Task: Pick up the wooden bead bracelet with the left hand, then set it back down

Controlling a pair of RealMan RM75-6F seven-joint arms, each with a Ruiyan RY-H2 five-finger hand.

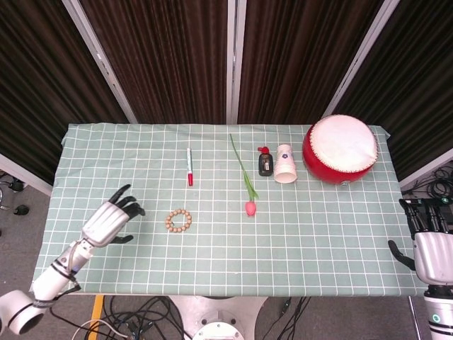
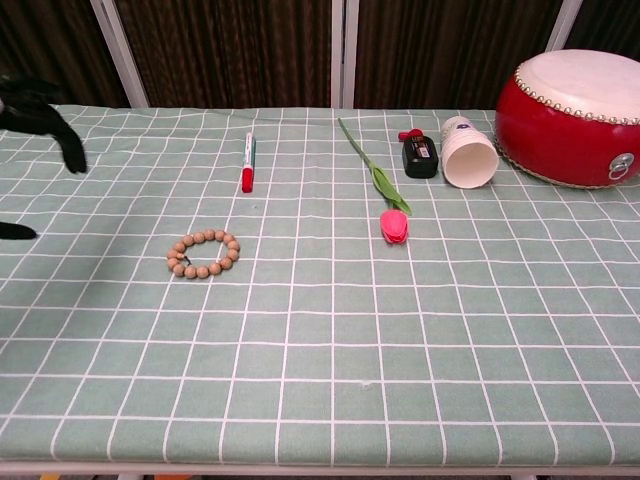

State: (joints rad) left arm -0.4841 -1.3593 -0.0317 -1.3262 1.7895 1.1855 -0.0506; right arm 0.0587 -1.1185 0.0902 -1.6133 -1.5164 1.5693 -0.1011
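Early stage, nothing yet grasped: the wooden bead bracelet is lying flat on the tabletop. The left hand, fingers spread and empty, is hovering at the bracelet's nine o'clock, near but apart. Lifting and setting down are both pending.

My left hand hovers just left of the bracelet. Pen sits behind it, tulip to the right, drum far right.
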